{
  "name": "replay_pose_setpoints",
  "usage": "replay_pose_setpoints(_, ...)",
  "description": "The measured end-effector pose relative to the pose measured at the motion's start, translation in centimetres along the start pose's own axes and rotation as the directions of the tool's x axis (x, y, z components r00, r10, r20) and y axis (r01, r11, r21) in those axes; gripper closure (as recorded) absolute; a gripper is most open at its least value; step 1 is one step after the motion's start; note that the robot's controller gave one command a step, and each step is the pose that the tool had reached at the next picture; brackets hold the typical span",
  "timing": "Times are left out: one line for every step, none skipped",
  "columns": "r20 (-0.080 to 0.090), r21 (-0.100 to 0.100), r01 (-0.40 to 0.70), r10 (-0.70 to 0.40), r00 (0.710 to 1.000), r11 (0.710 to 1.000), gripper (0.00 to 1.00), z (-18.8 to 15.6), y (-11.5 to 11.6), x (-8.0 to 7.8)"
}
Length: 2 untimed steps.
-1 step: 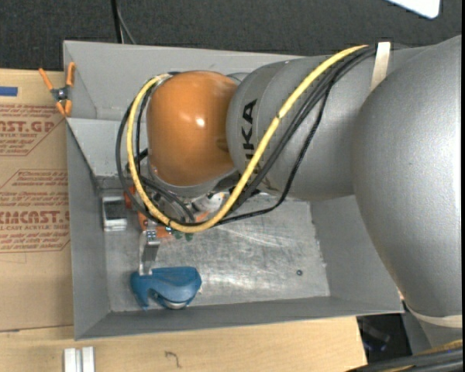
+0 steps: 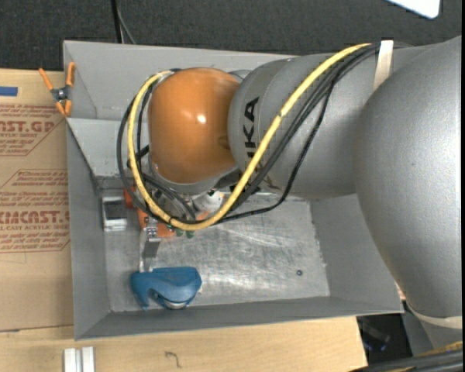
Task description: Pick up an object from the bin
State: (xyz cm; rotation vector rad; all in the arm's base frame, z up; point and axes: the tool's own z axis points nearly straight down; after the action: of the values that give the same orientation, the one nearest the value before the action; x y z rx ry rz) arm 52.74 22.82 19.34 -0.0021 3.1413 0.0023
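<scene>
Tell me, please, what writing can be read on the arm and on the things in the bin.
"KA": black letters, turned sideways, on the grey arm; the rest of the word is out of sight.
Blue thing at the bin's near wall: no writing to be seen.
Silver block at the bin's left wall: too small to tell whether it bears any text.

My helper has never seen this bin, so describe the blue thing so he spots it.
Find the grey metal bin. In its lower left corner, just below the claw, lies a rounded blue piece. It is the only blue thing; the silvery block nearby is boxy.
</scene>
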Motion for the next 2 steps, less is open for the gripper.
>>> replay_pose_setpoints(0.002,-0.001,0.02,-0.02,1.0,1.0,0.0,2.1,-5.3,1.3)
replay_pose_setpoints(0.006,0.002,0.091,-0.091,0.996,0.996,0.0,7.1,-8.5,-1.8)
